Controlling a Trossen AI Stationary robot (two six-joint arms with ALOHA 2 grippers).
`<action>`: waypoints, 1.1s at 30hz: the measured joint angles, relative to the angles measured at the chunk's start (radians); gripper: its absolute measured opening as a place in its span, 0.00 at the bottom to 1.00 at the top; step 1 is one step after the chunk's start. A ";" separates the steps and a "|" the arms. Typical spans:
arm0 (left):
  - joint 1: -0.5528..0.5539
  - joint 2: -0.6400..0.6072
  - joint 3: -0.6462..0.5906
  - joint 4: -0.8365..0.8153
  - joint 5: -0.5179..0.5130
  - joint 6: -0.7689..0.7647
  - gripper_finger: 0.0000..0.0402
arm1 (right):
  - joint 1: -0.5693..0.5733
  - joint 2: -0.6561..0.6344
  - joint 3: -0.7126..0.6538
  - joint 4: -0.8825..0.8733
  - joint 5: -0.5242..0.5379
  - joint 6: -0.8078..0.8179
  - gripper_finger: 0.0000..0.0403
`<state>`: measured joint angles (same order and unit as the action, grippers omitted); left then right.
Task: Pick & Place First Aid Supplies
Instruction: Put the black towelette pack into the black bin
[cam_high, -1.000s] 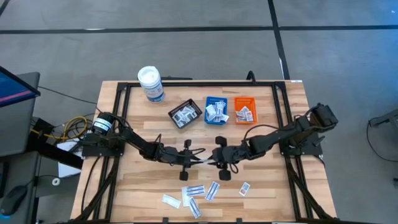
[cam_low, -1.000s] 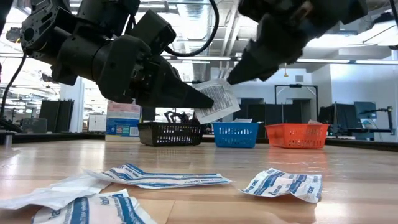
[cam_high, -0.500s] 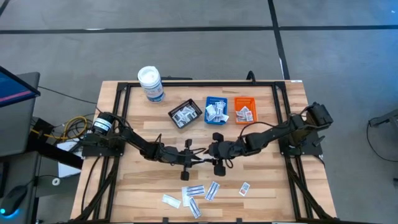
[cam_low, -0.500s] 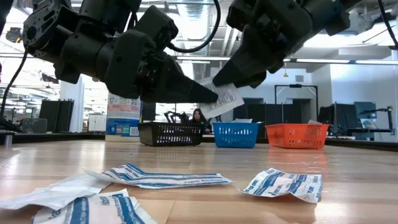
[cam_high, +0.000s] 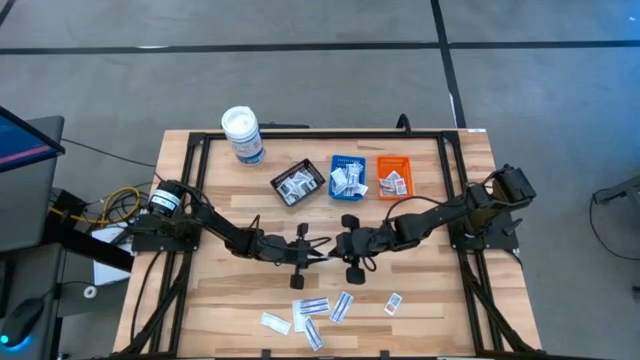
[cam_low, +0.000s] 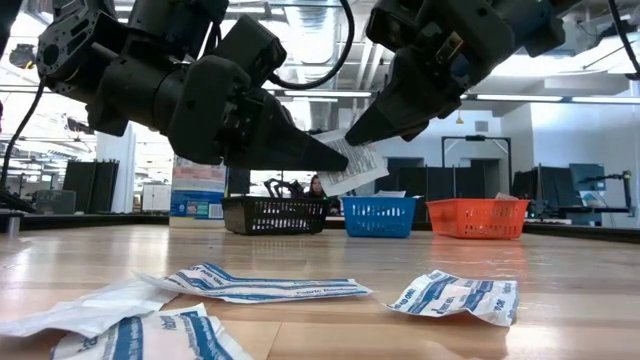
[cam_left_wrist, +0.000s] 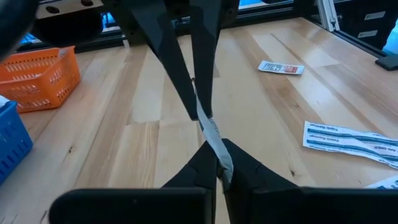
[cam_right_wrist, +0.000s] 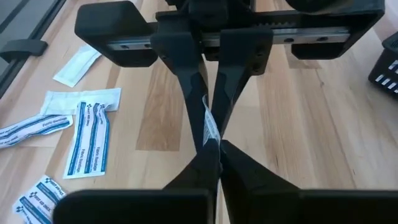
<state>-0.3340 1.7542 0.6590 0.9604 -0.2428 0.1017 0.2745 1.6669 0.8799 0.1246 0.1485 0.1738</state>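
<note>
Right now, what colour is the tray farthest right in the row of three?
Orange tray, a mesh basket with white packets inside; clearest in the high view.

You see white packets (cam_low: 255, 289) with blue print, black tray (cam_high: 297, 184), blue tray (cam_high: 347, 176), orange tray (cam_high: 393, 177), dark grippers pinching a white packet (cam_low: 352, 166).

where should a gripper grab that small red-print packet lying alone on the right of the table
The red-print packet lies flat on the table, apart from the blue-print packets. Probably best to come straight down from above and pinch across its short width, near the middle: the sides are clear, and its flatness gives a sideways approach nothing to catch.
</note>
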 joint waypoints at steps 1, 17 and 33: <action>0.000 0.000 0.000 0.000 0.000 0.000 0.03 | 0.000 0.000 0.000 0.000 0.000 0.000 0.02; -0.002 0.000 0.000 0.010 0.005 -0.001 0.03 | 0.030 0.000 0.000 -0.013 0.017 0.002 0.32; -0.002 0.000 0.000 0.043 0.005 -0.002 0.03 | 0.006 0.008 -0.001 -0.007 0.001 0.002 0.03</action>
<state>-0.3355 1.7542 0.6590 1.0035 -0.2376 0.0998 0.2802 1.6745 0.8791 0.1173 0.1499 0.1755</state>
